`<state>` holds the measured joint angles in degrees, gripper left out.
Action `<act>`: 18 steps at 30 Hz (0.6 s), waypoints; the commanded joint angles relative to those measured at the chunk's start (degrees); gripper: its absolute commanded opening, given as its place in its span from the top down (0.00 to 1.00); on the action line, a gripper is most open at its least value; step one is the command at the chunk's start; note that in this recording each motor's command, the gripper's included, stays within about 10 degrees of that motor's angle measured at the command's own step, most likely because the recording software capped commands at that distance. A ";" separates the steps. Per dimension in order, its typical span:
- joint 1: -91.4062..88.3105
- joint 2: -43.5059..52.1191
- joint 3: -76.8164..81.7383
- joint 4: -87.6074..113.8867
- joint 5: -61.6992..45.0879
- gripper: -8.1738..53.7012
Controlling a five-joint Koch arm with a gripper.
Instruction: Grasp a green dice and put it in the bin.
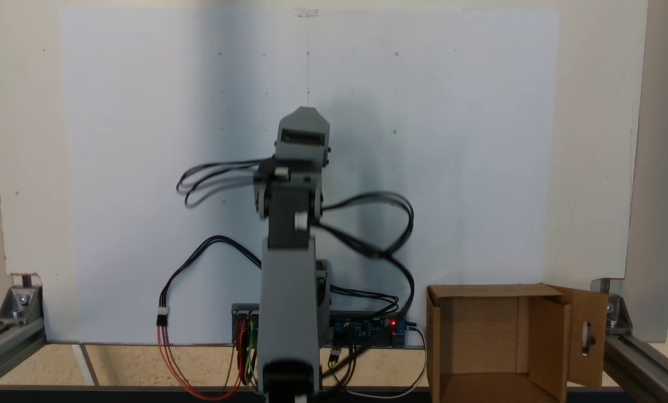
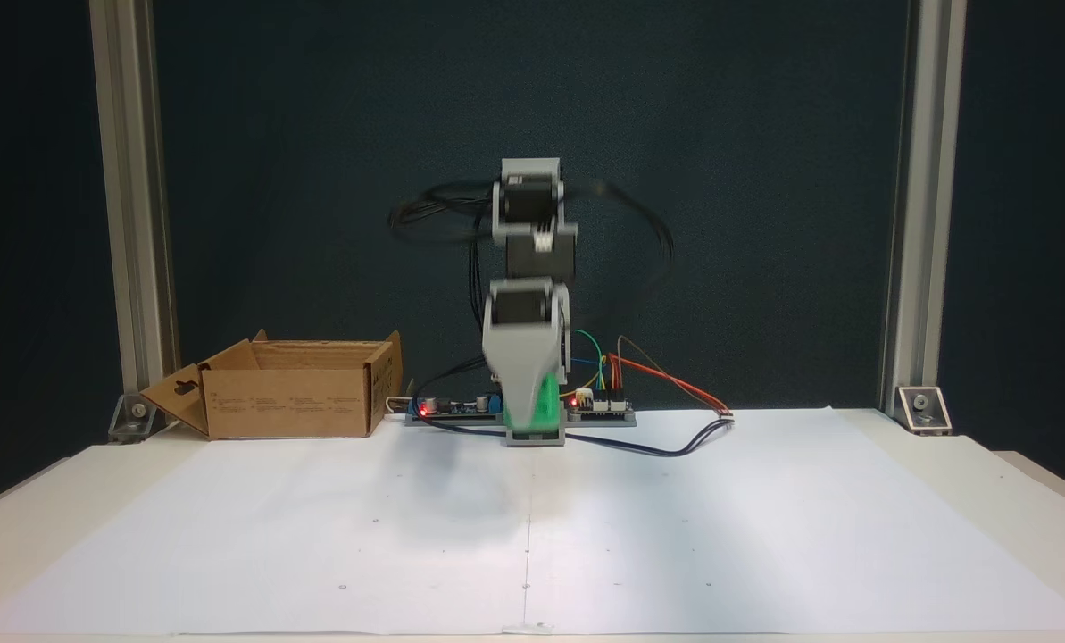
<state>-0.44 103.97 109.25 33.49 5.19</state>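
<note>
The green dice (image 2: 543,404) shows as a blurred bright green patch held off the table, in front of the arm's base. My gripper (image 2: 532,418) points downward around it and looks shut on it, smeared by motion. From the other fixed view my arm (image 1: 289,268) rises up the middle of the frame and hides the dice. The bin (image 2: 291,411) is a brown cardboard box standing to the left of the base; in the other fixed view the bin (image 1: 541,336) sits at the lower right, open, with a slotted flap (image 1: 574,313) swung outward.
A controller board (image 2: 443,408) with red lights and loose cables (image 2: 675,420) lies at the arm's base. Aluminium frame posts (image 2: 130,223) stand at both sides. A white paper sheet (image 2: 532,536) covers the table in front of the arm.
</note>
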 commanded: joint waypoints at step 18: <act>53.59 15.91 -15.91 0.88 -27.42 0.68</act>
<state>45.88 120.32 99.49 34.37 -16.44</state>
